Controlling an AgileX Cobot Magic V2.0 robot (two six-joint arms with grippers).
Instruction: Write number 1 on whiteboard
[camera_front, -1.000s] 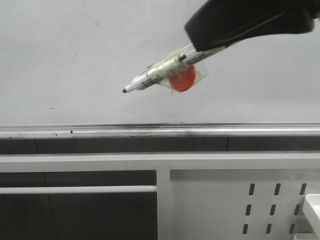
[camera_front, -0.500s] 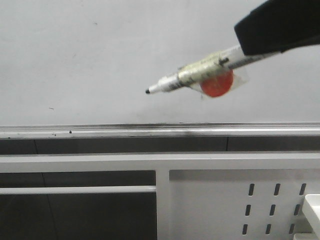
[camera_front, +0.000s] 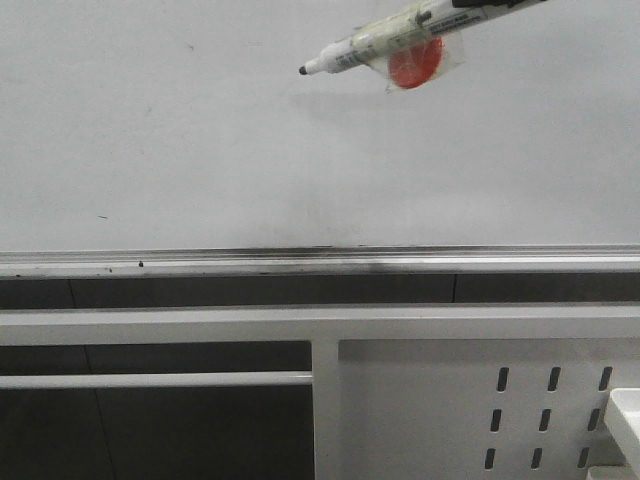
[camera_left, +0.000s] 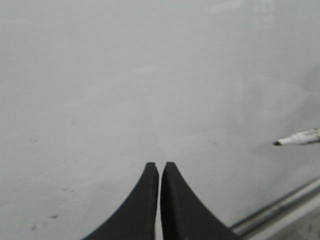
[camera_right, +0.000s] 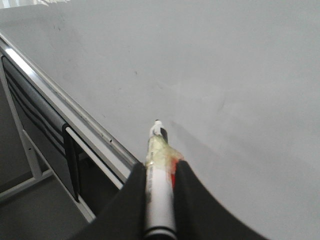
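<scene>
The whiteboard (camera_front: 200, 150) fills the upper front view, with its silver rail (camera_front: 300, 262) along the lower edge. No number 1 stroke shows on it. My right gripper (camera_right: 160, 166) is shut on a white marker (camera_right: 160, 147) with yellowish tape and a red disc (camera_front: 415, 62). In the front view the marker (camera_front: 370, 42) is at the top, tip pointing left, close to the board; I cannot tell if it touches. The right gripper is almost all above that view. My left gripper (camera_left: 160, 165) is shut and empty, facing the board (camera_left: 150, 75); the marker tip (camera_left: 297, 139) shows there too.
A white perforated metal frame (camera_front: 450, 400) stands below the rail, with dark gaps behind it. A white tray corner (camera_front: 625, 410) is at the lower right. Small dark specks (camera_front: 104, 216) mark the board. In the right wrist view the rail (camera_right: 65, 112) runs diagonally.
The marker has moved right and then up, from mid-board to the top of the front view. The right gripper's body has left that view. The board is unchanged.
</scene>
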